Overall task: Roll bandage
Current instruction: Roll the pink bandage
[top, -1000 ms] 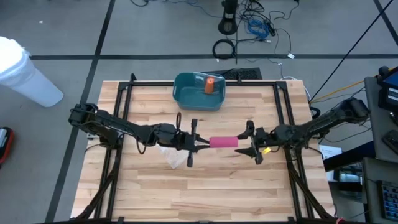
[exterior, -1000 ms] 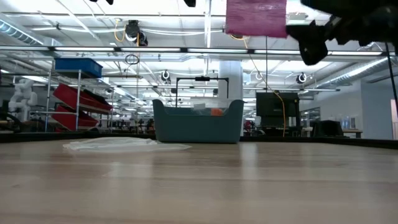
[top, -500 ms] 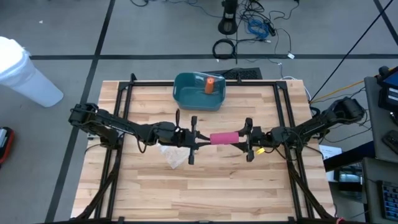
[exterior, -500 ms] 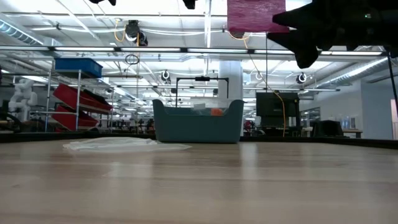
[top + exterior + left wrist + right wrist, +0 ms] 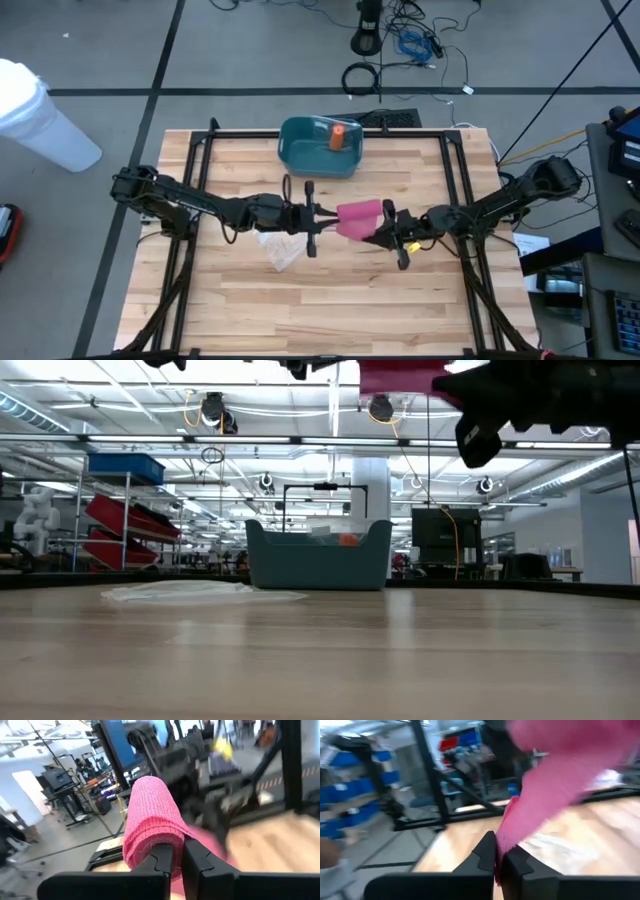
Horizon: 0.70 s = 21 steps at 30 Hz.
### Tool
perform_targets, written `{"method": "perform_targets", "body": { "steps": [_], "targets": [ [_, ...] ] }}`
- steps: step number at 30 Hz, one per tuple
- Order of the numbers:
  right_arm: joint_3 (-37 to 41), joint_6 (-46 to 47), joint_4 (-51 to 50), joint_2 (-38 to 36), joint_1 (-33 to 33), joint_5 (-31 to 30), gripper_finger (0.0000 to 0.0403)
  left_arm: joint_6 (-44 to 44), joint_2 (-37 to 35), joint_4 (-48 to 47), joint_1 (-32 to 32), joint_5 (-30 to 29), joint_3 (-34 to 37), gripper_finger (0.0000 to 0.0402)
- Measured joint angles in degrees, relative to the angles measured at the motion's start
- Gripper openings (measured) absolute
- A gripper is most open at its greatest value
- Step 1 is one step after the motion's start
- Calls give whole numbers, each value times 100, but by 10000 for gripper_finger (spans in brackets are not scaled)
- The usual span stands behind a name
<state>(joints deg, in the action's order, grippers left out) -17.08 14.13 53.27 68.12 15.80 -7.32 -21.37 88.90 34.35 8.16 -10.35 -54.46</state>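
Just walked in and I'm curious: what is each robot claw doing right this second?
Left gripper: shut on the pink woven bandage roll, held above the table.
Right gripper: shut on the bandage's loose end.

From desk level the pink bandage (image 5: 400, 375) is cut off by the upper edge. In the right wrist view it is smeared by blur. The teal bin's (image 5: 318, 145) contents are too small to identify.

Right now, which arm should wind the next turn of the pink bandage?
Probably the right. The left gripper pinches the pink woven bandage roll at its end, anchoring it in mid-air; the right gripper grips the loose tail, free to wrap it.
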Motion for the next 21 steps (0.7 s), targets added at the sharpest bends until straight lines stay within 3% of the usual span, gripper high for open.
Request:
{"method": "perform_targets", "body": {
  "steps": [6,18,21],
  "targets": [
    [-142,171,13,-207,188,451,0,-748,0,-386,-37,2,0,15],
    [-142,951,159,-769,-37,364,0,-532,0,-772,-2,134,-2,15],
    [-142,1275,-288,-769,-84,-51,0,-331,0,-993,66,133,-2,15]
  ]
}}
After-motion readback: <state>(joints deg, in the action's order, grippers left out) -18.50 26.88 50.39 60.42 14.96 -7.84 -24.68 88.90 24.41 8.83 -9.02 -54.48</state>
